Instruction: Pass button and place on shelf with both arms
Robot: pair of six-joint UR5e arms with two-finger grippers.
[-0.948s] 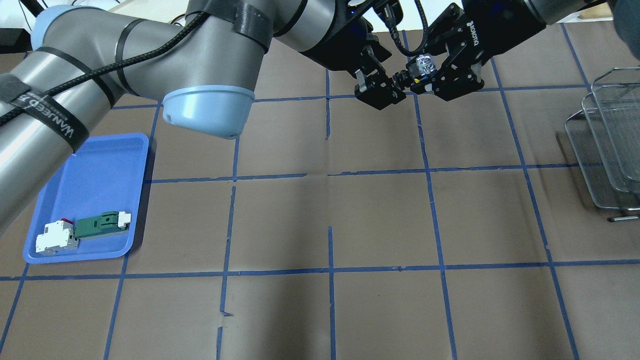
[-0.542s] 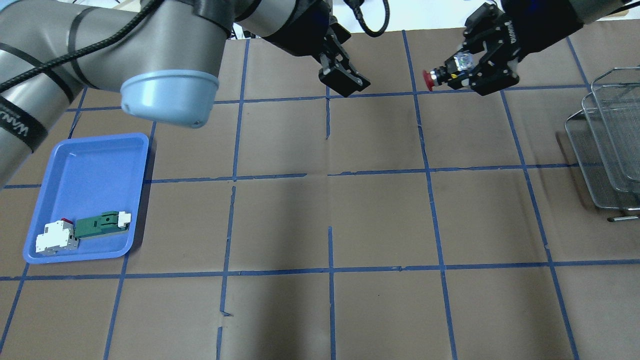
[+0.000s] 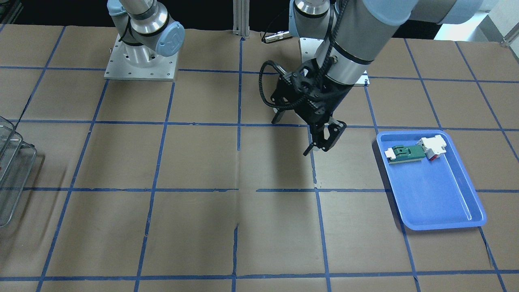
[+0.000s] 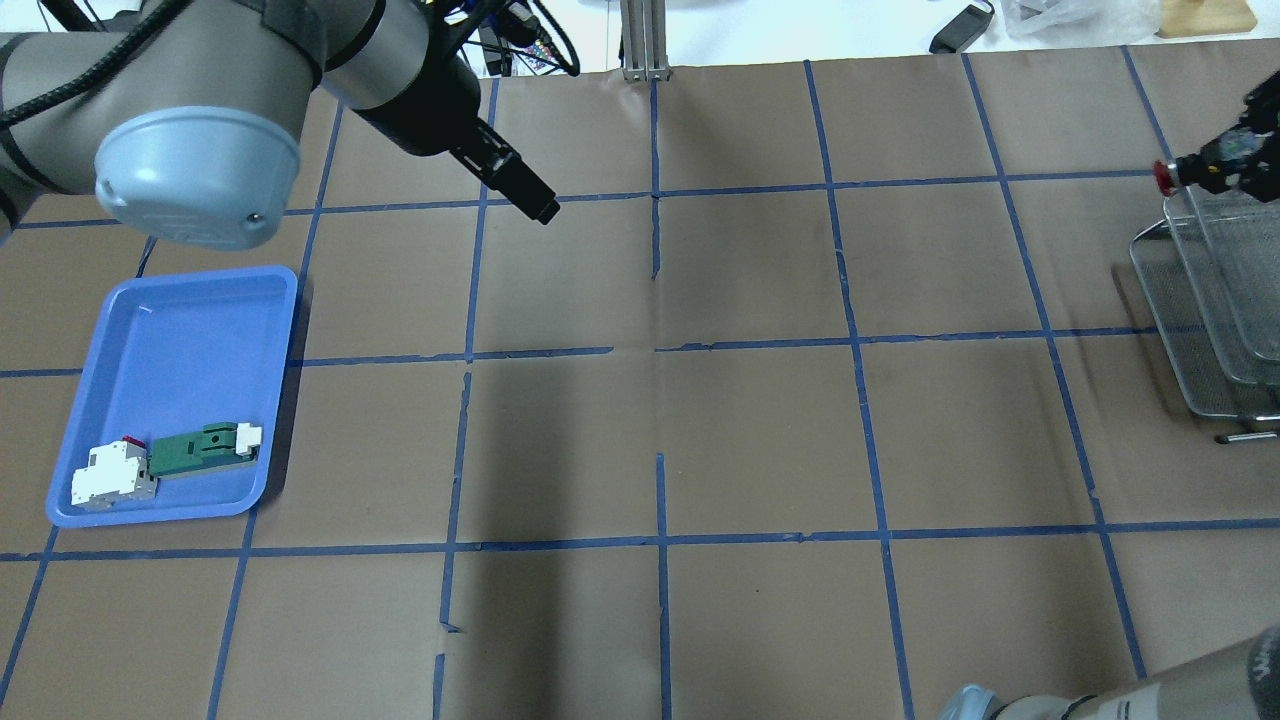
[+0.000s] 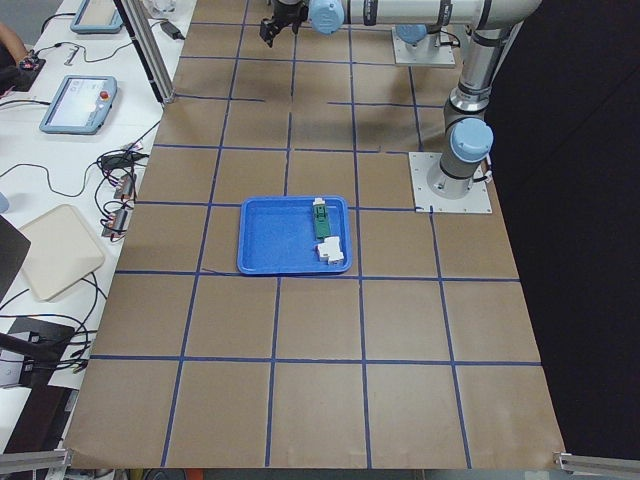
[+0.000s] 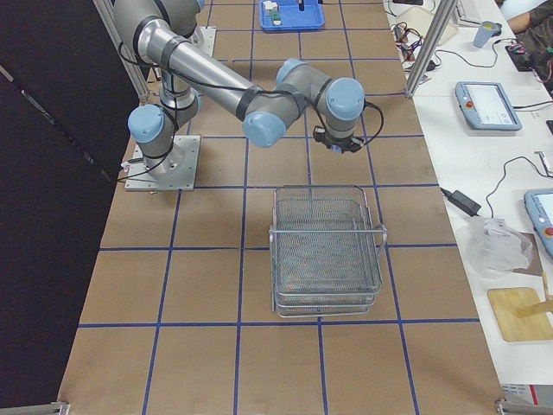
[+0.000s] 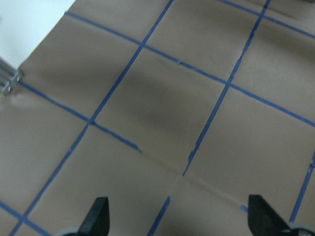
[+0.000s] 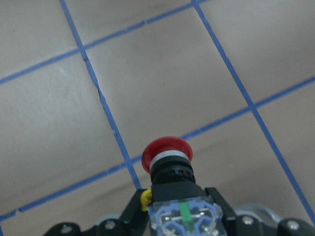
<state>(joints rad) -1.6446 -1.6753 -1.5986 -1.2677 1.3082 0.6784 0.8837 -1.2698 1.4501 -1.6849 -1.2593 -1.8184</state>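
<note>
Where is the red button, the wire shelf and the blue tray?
button (image 8: 166, 149), right wrist view, on its red cap.
shelf (image 6: 327, 255), exterior right view, on the top basket's bare mesh.
blue tray (image 3: 438, 190), front-facing view, on its bare floor.

The overhead view's right edge cuts off the shelf (image 4: 1200, 300) and most of the right tool (image 4: 1222, 168), which apparently clamps the button (image 4: 1166, 177); the right wrist view crops its base.

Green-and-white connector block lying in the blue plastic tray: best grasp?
Probably grip the green connector block mid-body across its long sides, coming straight down. It lies flat in the blue plastic tray, and the white block crowds one end.
</note>
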